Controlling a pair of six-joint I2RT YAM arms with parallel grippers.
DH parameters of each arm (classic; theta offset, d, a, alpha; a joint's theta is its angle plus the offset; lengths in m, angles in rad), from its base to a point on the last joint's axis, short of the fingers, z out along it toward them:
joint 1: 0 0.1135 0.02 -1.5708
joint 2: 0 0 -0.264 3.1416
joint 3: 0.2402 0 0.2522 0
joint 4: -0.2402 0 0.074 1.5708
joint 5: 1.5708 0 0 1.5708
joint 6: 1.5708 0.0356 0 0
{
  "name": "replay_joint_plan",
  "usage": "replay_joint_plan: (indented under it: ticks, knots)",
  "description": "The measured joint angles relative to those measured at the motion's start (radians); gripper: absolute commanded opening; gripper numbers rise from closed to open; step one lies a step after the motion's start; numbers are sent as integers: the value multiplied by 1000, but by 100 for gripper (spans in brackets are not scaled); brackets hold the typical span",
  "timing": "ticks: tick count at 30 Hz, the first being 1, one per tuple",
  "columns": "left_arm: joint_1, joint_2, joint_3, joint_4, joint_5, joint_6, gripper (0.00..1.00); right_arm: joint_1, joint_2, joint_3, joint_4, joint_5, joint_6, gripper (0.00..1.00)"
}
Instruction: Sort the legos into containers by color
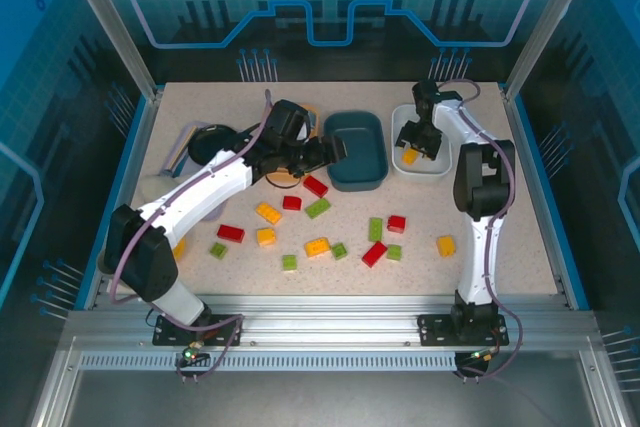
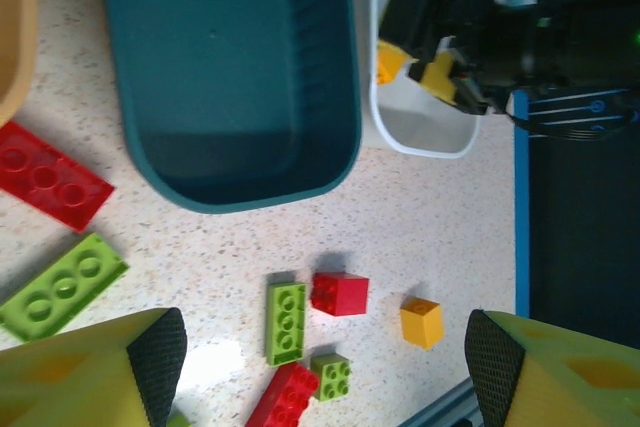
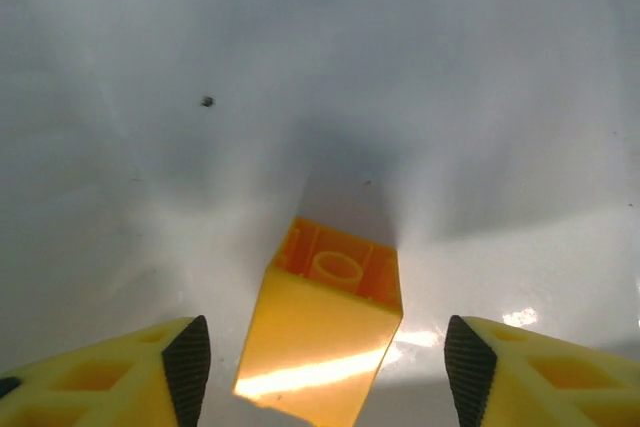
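Observation:
Over the white container (image 1: 440, 169) my right gripper (image 1: 418, 137) stands open. A yellow lego (image 3: 322, 332) lies tilted on the white floor (image 3: 300, 67) between its fingers (image 3: 188, 362), with a gap on each side. My left gripper (image 1: 335, 150) is open and holds nothing, hovering at the near left edge of the dark teal container (image 1: 357, 183). The left wrist view looks down on the empty teal container (image 2: 230, 77) and on green (image 2: 286, 321), red (image 2: 340, 293) and yellow (image 2: 422, 321) legos. The orange container (image 2: 12, 37) is mostly hidden under the left arm.
Loose legos are scattered across the table's middle, among them a red one (image 1: 231, 233), a yellow one (image 1: 268, 213) and a yellow one (image 1: 445, 245) at the right. A black round plate (image 1: 210, 142) sits at the back left. Blue rails edge the table.

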Motion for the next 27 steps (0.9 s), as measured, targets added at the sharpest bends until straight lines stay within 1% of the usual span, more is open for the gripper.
replay_joint_plan:
  ticks: [3,6,7,9,11,14,17,20,23,27]
  knots:
    - [12,-22,0,-66,-47,-5,77,5,-79,-38,21,-3,-3,68]
    - [39,-74,-3,-149,-106,-32,77,29,-264,-156,77,-3,-14,66]
    - [53,-97,-10,-177,-127,-47,77,47,-346,-209,116,-3,-24,66]
    - [87,-143,-34,-229,-163,-75,77,100,-504,-316,198,-10,-53,68]
    - [134,-186,-79,-296,-200,-112,76,185,-660,-429,295,-34,-95,70]
    - [201,-213,-164,-380,-232,-179,76,315,-811,-580,436,-98,-155,72]
    - [253,-222,-267,-427,-237,-257,75,425,-907,-760,573,-147,-216,75]
    - [284,-224,-346,-449,-235,-350,75,535,-966,-925,667,-180,-288,75]
    - [297,-222,-403,-444,-222,-447,75,624,-982,-996,713,-222,-341,76]
    - [307,-204,-438,-442,-216,-552,77,673,-983,-1007,748,-254,-371,75]
